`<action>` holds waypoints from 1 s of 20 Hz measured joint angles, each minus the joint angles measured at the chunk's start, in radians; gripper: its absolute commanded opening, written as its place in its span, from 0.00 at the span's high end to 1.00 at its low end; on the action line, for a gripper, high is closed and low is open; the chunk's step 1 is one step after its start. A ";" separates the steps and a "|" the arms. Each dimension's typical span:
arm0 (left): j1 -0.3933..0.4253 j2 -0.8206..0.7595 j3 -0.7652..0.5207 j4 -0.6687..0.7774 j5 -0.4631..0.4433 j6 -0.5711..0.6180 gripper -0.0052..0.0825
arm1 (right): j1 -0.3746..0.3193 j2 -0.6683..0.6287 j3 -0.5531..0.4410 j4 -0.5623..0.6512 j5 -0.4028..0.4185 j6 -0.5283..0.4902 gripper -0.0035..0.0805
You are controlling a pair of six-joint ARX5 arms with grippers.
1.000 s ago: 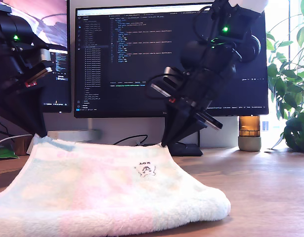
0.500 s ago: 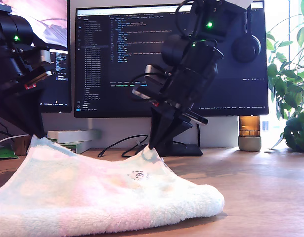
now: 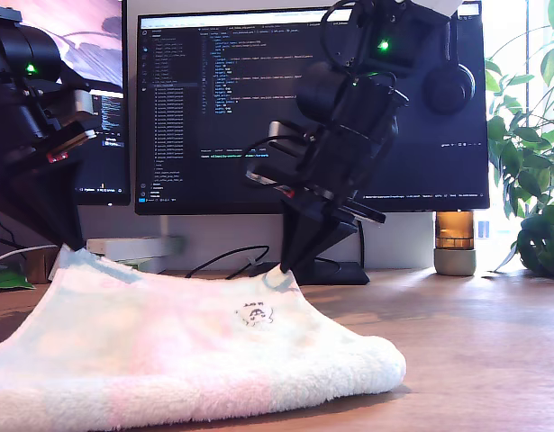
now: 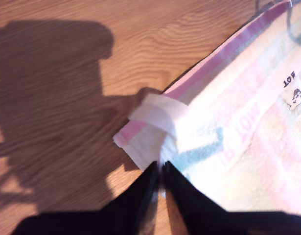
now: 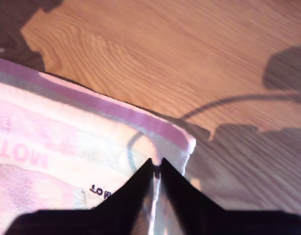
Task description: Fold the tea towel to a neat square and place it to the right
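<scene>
Since half a second ago the arm at centre of the exterior view has barely moved, still holding the tea towel [image 3: 168,360]. My first gripper [image 4: 160,169] and second gripper [image 5: 156,166] each pinch a far corner; towel lies on the table [image 3: 475,342], stretching toward the camera.

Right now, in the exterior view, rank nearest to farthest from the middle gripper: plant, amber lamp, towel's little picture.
From my second gripper:
1. Towel's little picture, beside it.
2. Amber lamp, exterior view's right.
3. Plant, that view's far right.
</scene>
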 measured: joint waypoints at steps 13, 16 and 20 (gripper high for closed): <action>0.008 0.000 0.000 0.011 -0.016 0.035 0.96 | 0.031 0.000 0.000 -0.013 0.023 -0.056 0.97; 0.008 -0.002 0.000 0.011 -0.016 0.056 0.96 | 0.032 0.000 0.000 -0.043 0.027 -0.110 0.97; 0.008 -0.083 -0.001 0.034 -0.016 0.087 0.96 | 0.030 -0.016 0.000 -0.049 0.061 -0.157 0.97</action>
